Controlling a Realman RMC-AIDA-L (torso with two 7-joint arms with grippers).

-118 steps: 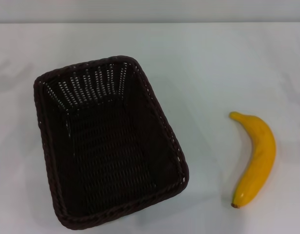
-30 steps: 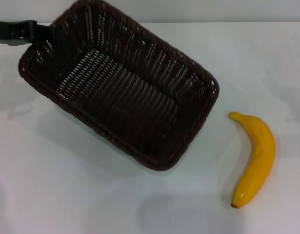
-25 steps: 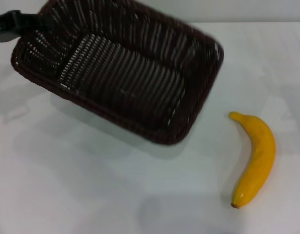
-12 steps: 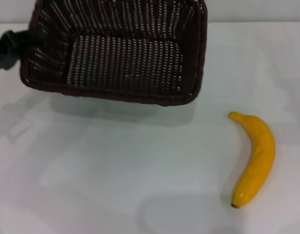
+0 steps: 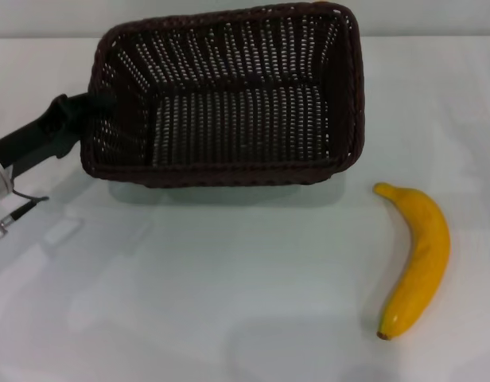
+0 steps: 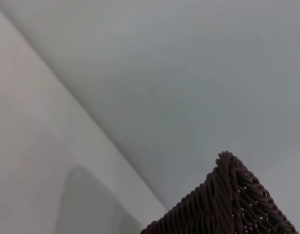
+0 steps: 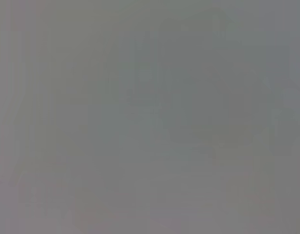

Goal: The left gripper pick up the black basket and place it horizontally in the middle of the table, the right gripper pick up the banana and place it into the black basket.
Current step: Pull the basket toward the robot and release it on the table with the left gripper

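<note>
The black basket (image 5: 229, 103) lies with its long side across the far middle of the table (image 5: 189, 302), open side up. It casts a shadow along its near edge, and I cannot tell whether it touches the table. My left gripper (image 5: 87, 105) is shut on the rim of the basket's left short side, and its black arm reaches in from the left edge. The left wrist view shows only a corner of the braided rim (image 6: 228, 195). The banana (image 5: 420, 255) lies on the table at the right, apart from the basket, dark tip toward me. My right gripper is out of view.
The right wrist view shows only plain grey. A thin cable (image 5: 14, 208) hangs from the left arm near the table's left edge. The pale back wall runs behind the basket.
The basket has turned from slanted to lying across the table and has moved farther back and a little right. The left arm has come further into view. The banana has not moved.
</note>
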